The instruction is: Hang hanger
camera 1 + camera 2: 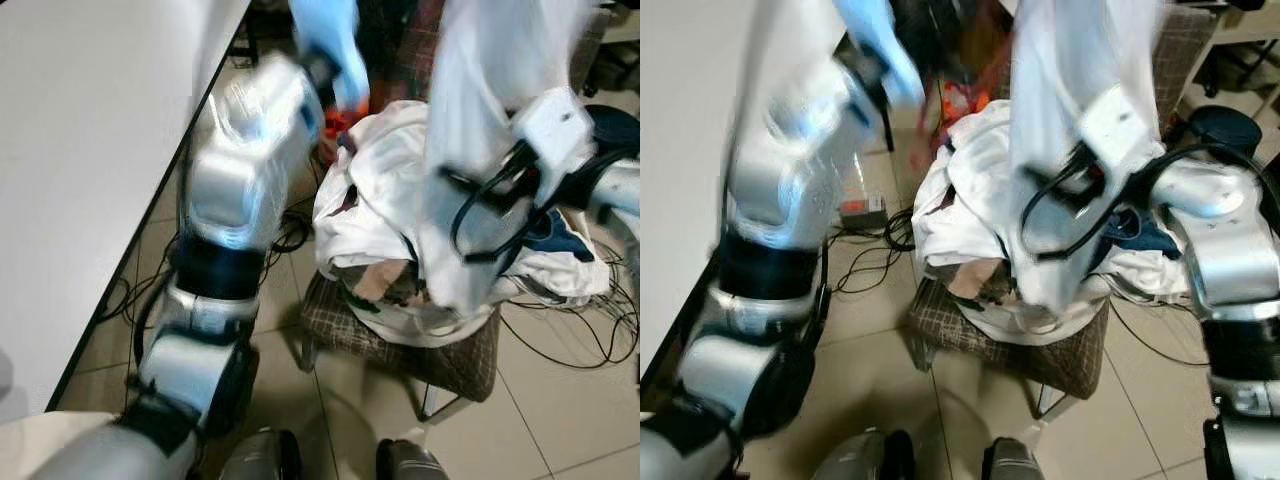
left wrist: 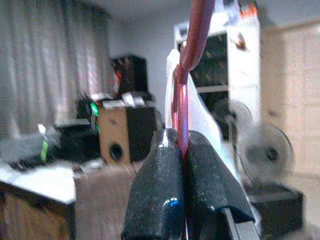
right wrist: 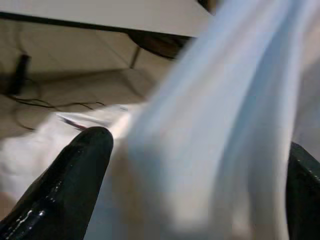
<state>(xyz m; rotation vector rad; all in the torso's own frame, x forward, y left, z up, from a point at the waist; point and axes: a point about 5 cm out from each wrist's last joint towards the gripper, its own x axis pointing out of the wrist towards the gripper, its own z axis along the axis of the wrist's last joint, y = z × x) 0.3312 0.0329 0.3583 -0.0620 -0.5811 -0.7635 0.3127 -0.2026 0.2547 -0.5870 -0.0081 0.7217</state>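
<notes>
Hanger (image 2: 186, 75): red, thin-barred, clamped between the two black fingers (image 2: 155, 195) of the left gripper (image 2: 182, 150) in the left wrist view, its curved upper part rising toward 12 o'clock; white cloth (image 2: 200, 115) hangs just behind it, with a blurred speaker box (image 2: 120, 135), shelving and a fan beyond. Left eye view: the left arm (image 1: 235, 190) is raised, heavily blurred, reaching toward 12 o'clock beside a white table (image 1: 90, 150); a checked chair (image 1: 400, 345) at centre carries a heap of white clothes (image 1: 380, 210), and cables (image 1: 580, 320) lie on the tiled floor at 3 o'clock. Right eye view: the right arm (image 1: 1220, 240) bends in from 3 o'clock, its wrist against a white garment (image 1: 1070, 120) lifted from the heap toward 12 o'clock; a small grey box (image 1: 862, 212) sits on the floor at 9 o'clock of the chair. Right wrist view: the right gripper (image 3: 195, 165) stands wide, one finger (image 3: 65, 185) at each side of the frame, with the blurred white garment bunched between them.
</notes>
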